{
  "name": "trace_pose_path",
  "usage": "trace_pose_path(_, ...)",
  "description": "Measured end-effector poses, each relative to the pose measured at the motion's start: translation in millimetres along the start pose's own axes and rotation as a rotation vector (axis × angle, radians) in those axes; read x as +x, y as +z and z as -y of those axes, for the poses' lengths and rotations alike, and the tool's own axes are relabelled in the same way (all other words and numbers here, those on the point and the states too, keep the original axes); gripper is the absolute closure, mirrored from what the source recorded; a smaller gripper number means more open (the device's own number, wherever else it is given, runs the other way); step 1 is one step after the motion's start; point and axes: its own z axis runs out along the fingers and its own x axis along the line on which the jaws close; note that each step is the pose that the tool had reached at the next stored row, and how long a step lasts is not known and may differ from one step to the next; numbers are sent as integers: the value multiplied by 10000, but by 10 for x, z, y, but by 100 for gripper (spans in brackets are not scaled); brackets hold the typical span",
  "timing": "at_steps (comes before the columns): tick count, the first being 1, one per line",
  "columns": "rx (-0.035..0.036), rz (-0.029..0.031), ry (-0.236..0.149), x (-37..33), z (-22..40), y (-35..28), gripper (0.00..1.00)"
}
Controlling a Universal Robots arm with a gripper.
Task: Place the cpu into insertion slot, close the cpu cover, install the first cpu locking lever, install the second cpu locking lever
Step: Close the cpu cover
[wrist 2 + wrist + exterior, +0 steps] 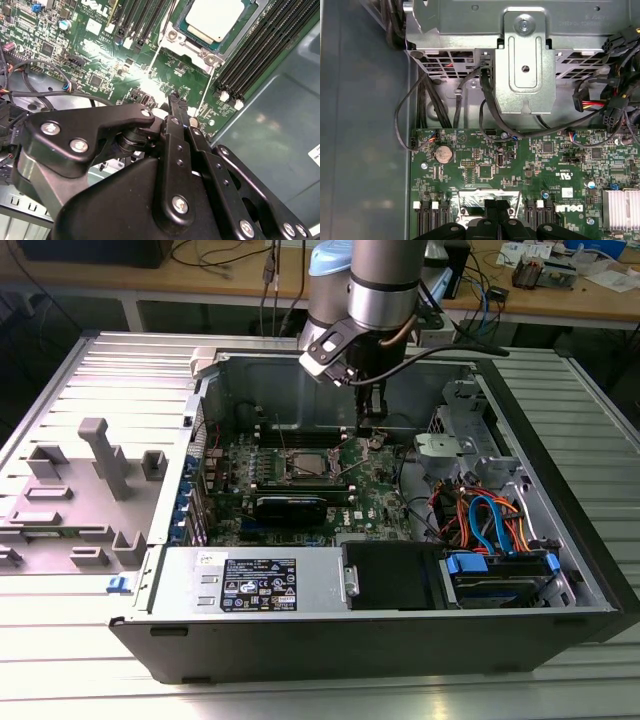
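Right, exterior view first. Your computer case (300,650) lies on its side on the bench (60,660) with the open side up. That way the motherboard (375,495) faces the arm and the hand (372,435) can come straight down. The hand hangs low inside the case, just to the exterior view's right of the insertion slot (290,465).

Second wrist view: the cpu (215,17) sits flat in the slot, silver top up. The cpu cover (196,44) lies down around it with the chip showing through its window. I judge it seated and covered, so lever work looks like the step in hand. The hand (182,111) has its fingers (173,107) pressed together, tips close over the board just off the socket's corner, near the memory slots (250,45). Together they make a narrow tip, likely suited to hooking or pushing a thin locking lever. No lever is pinched between them.

First wrist view: the hand (495,205) shows fingers together, tips at the socket's edge. The drive bracket (525,75) and black cables (427,107) sit well apart from it, so you have room.
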Motion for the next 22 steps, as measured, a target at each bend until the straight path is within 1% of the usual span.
trace_pose_path(14,0,0,-2,33,-19,0,89)
trace_pose_path(17,0,0,-1,37,-49,1,89)
trace_pose_path(22,0,-1,-1,45,-68,2,89)
